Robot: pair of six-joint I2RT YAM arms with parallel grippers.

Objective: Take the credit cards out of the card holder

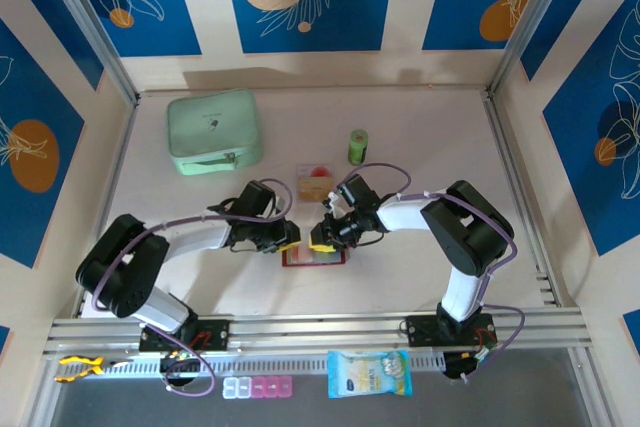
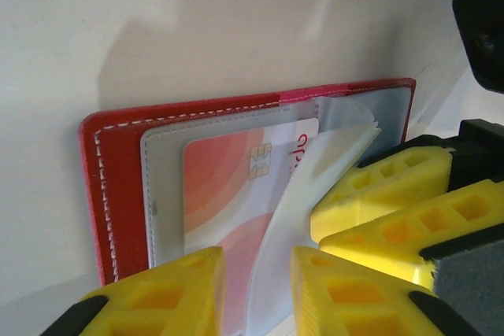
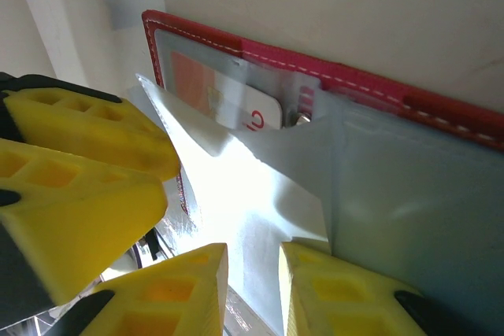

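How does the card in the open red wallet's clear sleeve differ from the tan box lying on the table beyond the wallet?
The white-and-salmon chip card sits inside the red stitched wallet, under its clear plastic sleeve; the tan box with a red mark lies loose on the pale table beyond the wallet. The sleeved card is partly covered by a lifted sleeve flap; the tan box is fully exposed. Only the card is flat.

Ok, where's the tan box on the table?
Top view: the tan box lies mid-table, just beyond the card holder, between the mint-green case and the small green cylinder.
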